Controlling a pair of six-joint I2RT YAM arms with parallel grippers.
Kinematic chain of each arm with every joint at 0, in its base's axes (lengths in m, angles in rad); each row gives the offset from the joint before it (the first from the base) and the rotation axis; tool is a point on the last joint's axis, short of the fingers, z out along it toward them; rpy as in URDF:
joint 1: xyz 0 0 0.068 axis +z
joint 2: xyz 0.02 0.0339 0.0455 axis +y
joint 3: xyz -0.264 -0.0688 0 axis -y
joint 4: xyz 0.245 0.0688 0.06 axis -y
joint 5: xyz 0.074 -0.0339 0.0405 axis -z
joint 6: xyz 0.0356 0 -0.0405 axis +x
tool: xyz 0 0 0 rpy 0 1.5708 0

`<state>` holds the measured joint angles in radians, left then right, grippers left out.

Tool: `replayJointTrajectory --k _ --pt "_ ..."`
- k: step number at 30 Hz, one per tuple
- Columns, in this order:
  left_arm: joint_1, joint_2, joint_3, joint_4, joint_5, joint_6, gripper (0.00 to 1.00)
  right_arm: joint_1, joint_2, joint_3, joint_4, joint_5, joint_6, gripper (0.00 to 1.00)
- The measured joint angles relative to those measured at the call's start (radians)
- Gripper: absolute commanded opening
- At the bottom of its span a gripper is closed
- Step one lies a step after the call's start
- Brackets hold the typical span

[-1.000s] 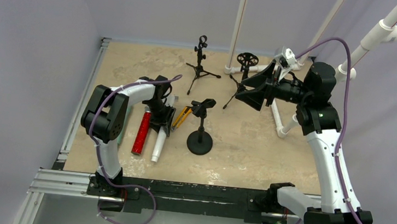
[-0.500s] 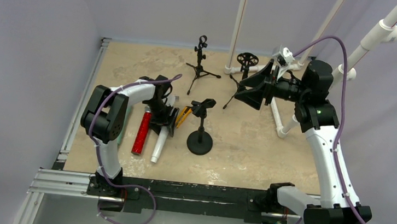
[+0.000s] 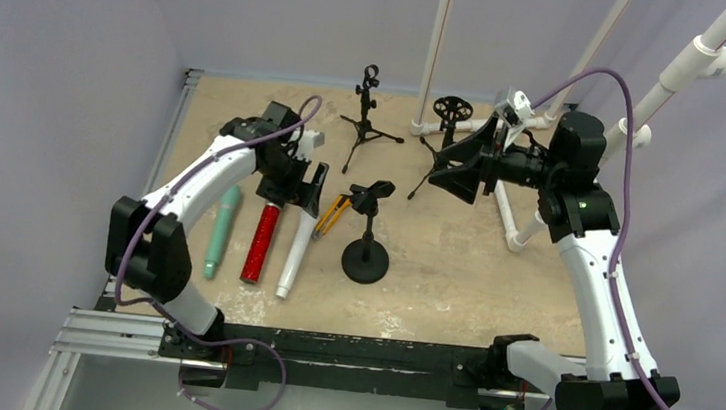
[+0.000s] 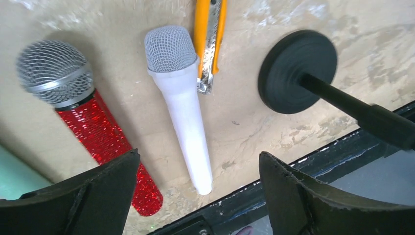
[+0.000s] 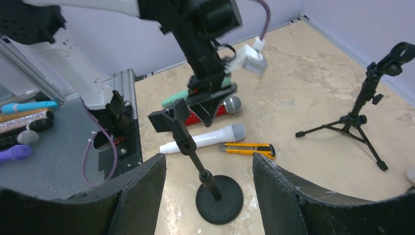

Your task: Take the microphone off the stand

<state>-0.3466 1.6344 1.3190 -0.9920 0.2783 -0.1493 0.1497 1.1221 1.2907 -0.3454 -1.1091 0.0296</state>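
Observation:
The white microphone [image 3: 294,254] with a grey mesh head lies flat on the table, left of the black round-base stand [image 3: 366,262]. The stand's clip [image 3: 372,196] holds nothing. My left gripper [image 3: 301,197] hangs open above the microphone's head end, clear of it. In the left wrist view the microphone [image 4: 186,112] lies on the table below and between the spread fingers of the left gripper [image 4: 198,155], with the stand's base [image 4: 297,71] to the right. My right gripper [image 3: 443,168] is open in the air at the back right. Its wrist view looks down on the stand [image 5: 219,199] and the microphone [image 5: 205,138].
A red glitter microphone [image 3: 260,240] and a teal one [image 3: 219,231] lie left of the white one. A yellow utility knife [image 3: 333,212] lies between it and the stand. Two tripod stands [image 3: 366,115] [image 3: 444,137] and white pipes [image 3: 434,51] stand at the back.
My left gripper has opened, let go of the white microphone and risen away toward the back. The microphone stays on the table. The right arm has barely moved.

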Motion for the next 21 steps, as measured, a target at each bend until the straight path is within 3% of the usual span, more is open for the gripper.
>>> replayJointTrajectory --k 8,13,21 --pt "-0.001 -0.226 0.080 0.009 0.005 0.102 0.90 0.000 -0.006 -0.079 -0.084 0.044 -0.163 0.63" --pt "-0.001 -0.341 0.080 0.066 0.122 0.189 0.89 0.012 0.018 -0.186 -0.085 0.019 -0.219 0.62" --pt "-0.001 -0.438 -0.027 0.154 0.361 0.297 0.89 0.221 0.122 -0.287 -0.037 0.042 -0.315 0.62"
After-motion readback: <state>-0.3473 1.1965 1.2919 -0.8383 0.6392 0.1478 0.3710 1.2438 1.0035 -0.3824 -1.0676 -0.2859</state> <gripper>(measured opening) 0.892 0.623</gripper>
